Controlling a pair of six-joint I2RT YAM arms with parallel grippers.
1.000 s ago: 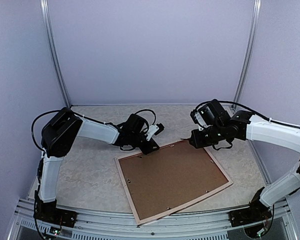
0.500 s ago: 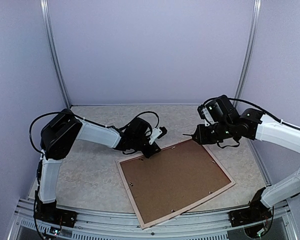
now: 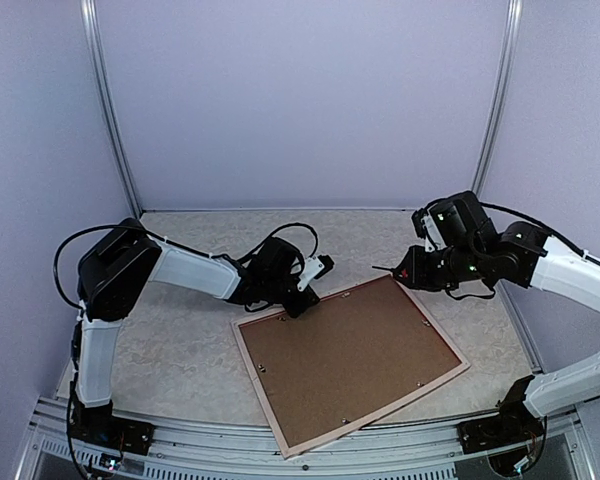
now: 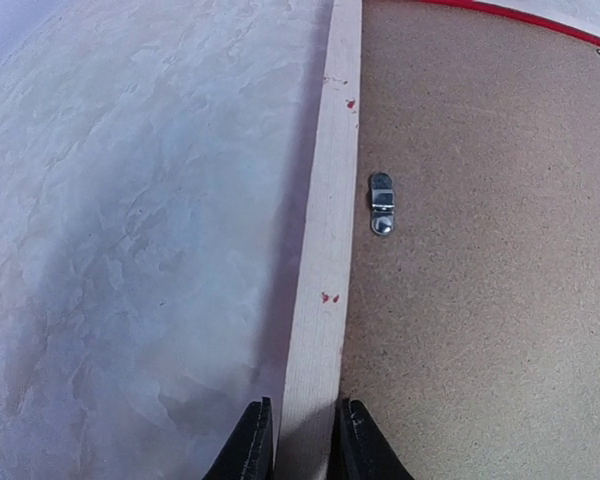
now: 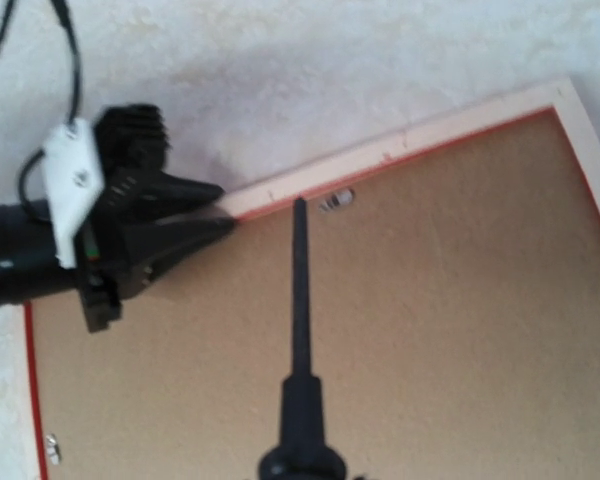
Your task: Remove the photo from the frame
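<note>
Though face down, photo hidden, frame (image 4: pixel 320 250) pinched by left gripper (image 4: pixel 302 440); right gripper (image 3: pixel 412 270), fingers unseen, apparently clasping screwdriver (image 5: pixel 300 300).

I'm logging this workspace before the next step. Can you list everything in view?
table: one, pale marbled, under everything
frame: one, pale wood back with red inner edge, face down mid-table
backing board: one, brown, filling the frame
turn clips: several, silver, along the board's edges
screwdriver: one, dark shaft, tip over the board's far edge
left gripper: one, black, clamped on the frame's far rim
right gripper: one, black, holding the screwdriver
</note>
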